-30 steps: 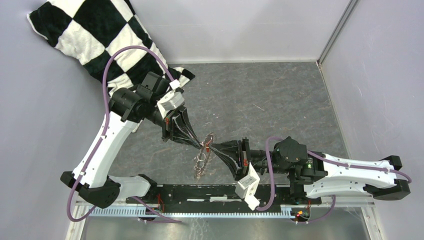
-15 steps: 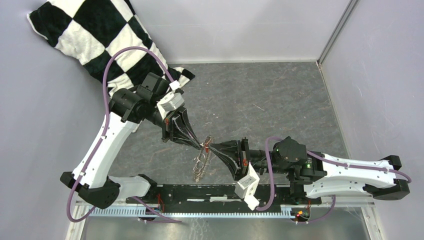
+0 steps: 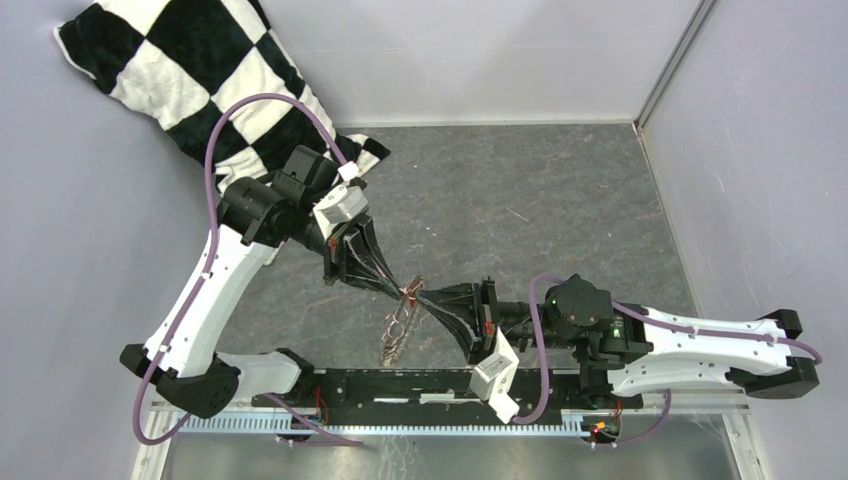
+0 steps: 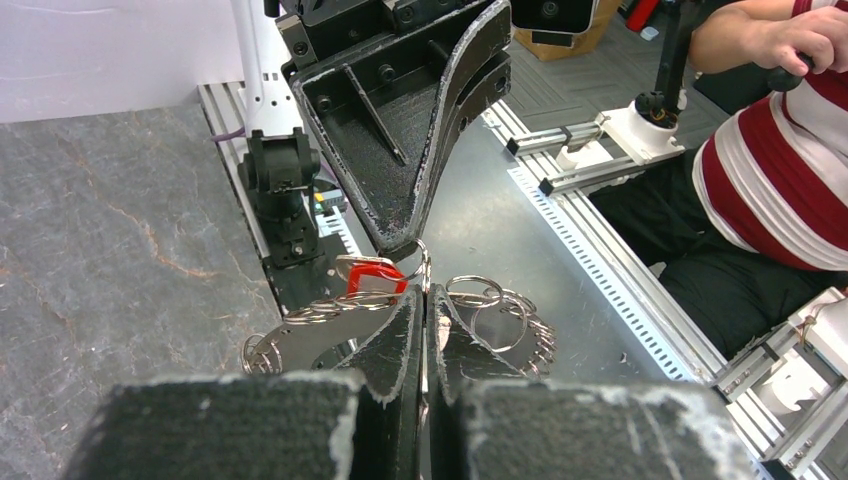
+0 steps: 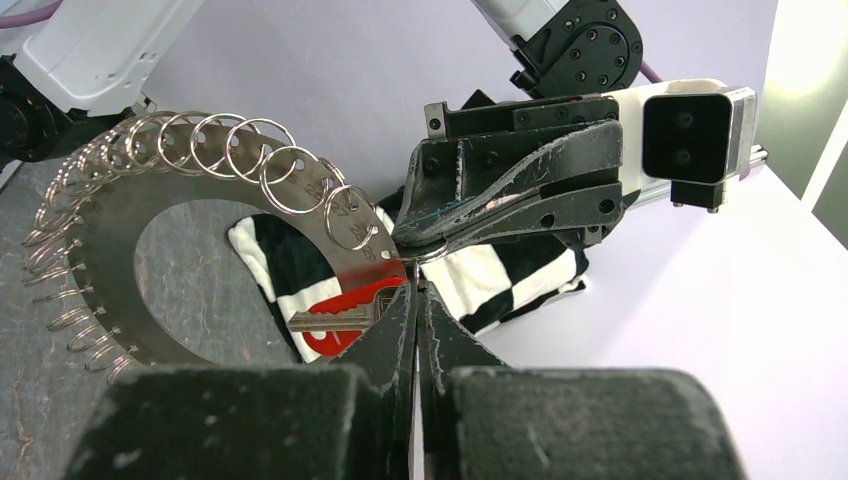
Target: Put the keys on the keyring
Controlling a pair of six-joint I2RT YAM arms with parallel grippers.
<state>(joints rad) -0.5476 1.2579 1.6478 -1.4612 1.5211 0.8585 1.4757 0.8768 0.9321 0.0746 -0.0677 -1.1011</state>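
Two arms were seen over the grey table (image 3: 540, 190), the left arm (image 3: 215, 280) and the right arm (image 3: 690, 340), with their tools brought tip to tip above the near middle of it. One keyring (image 5: 105, 260) was counted: a flat metal disc with a hollow centre, fringed along its edge with many small wire rings, too crowded to be counted exactly. It was held up in the air between the two tools and hung below them.

One of the keys (image 5: 350, 303) was seen, with a red head and a silvery blade. It lay across the hollow of the disc, its head touching the tips of the right gripper (image 5: 415, 300).

The left gripper (image 4: 425, 315) was closed, its fingers pressed together on the keyring, with a small wire ring standing out just beyond their tips. The right gripper was closed as well. It could not be told whether the key's head or a wire ring was pinched in it.

One black-and-white chequered cloth (image 3: 200, 70) was heaped in the far left corner. One person (image 4: 770, 190) in a red-and-white striped top was visible beyond the table's near edge in the left wrist view.
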